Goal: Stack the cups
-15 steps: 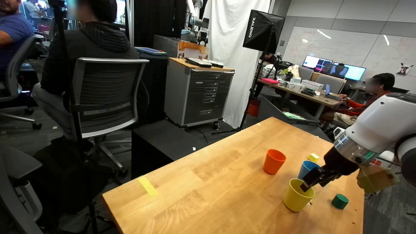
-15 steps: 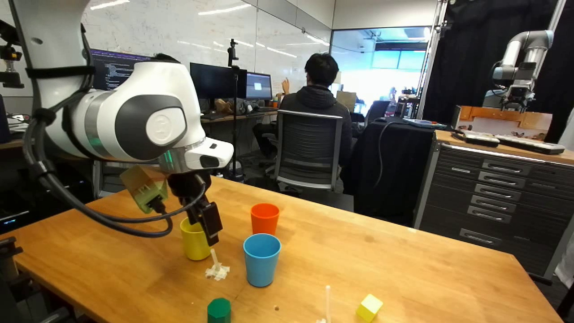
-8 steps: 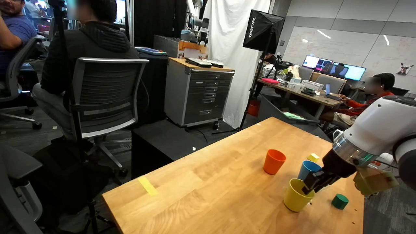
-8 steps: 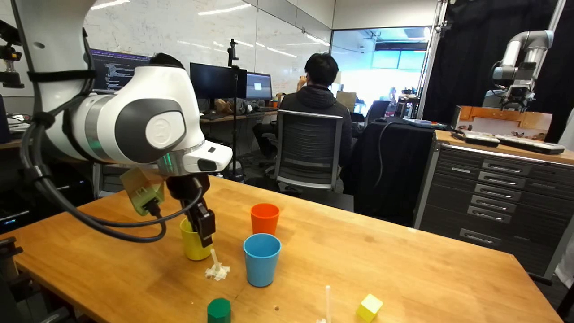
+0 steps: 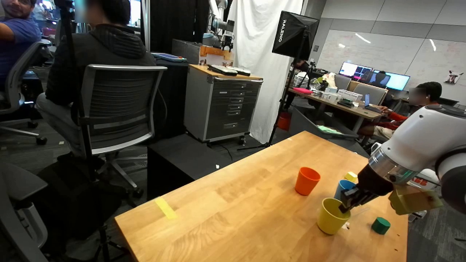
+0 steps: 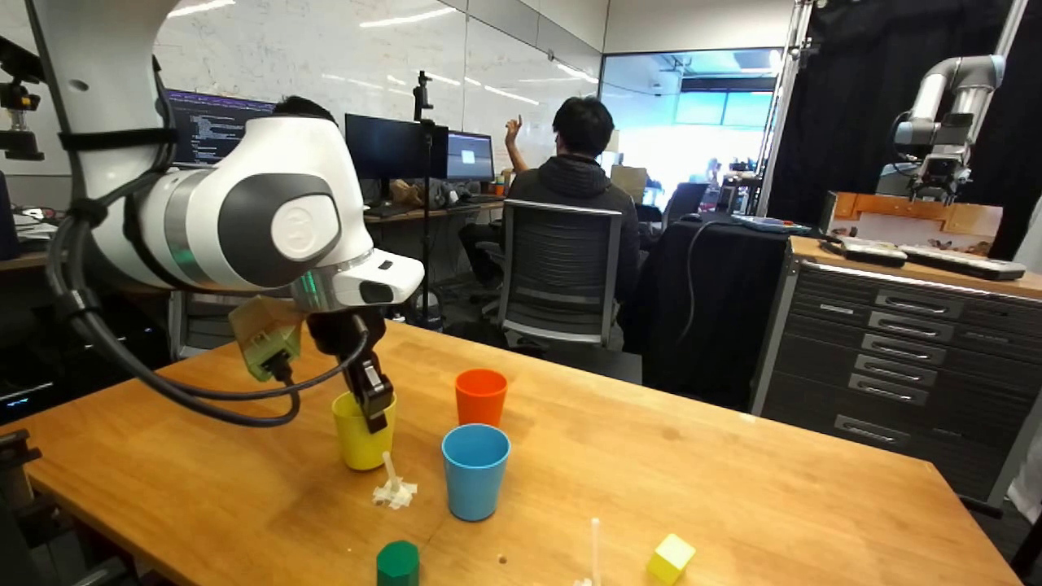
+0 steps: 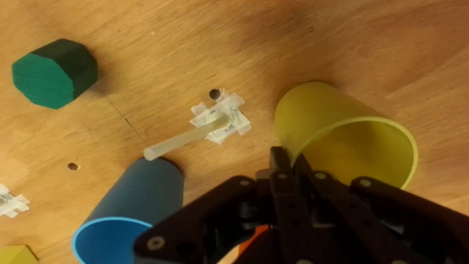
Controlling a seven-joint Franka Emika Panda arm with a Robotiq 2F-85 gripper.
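The yellow cup [image 5: 330, 220] stands on the table near the arm; whether its base is slightly raised I cannot tell. My gripper [image 7: 292, 157] is shut on its near wall at the rim, one finger inside the cup and one outside, as the wrist view shows. Beside it, the blue cup [image 6: 476, 480] stands upright with its mouth up, partly behind the gripper [image 5: 344, 207] in an exterior view. Farther off, the red-orange cup [image 5: 307, 182] is upright too; in the wrist view only a sliver of it [image 7: 252, 240] shows past the gripper.
Between the yellow and blue cups a thin pale stick [image 7: 183, 139] rises from a patch of tape. A similar stick [image 6: 595, 549] stands nearer the table's edge. A green block [image 7: 47, 75] and a yellow cube [image 6: 672, 558] also lie on the table.
The gripper's fingers have come together on the yellow cup's wall. The cup has shifted slightly along with the gripper, toward the blue cup's side. The blue and red-orange cups have not moved.
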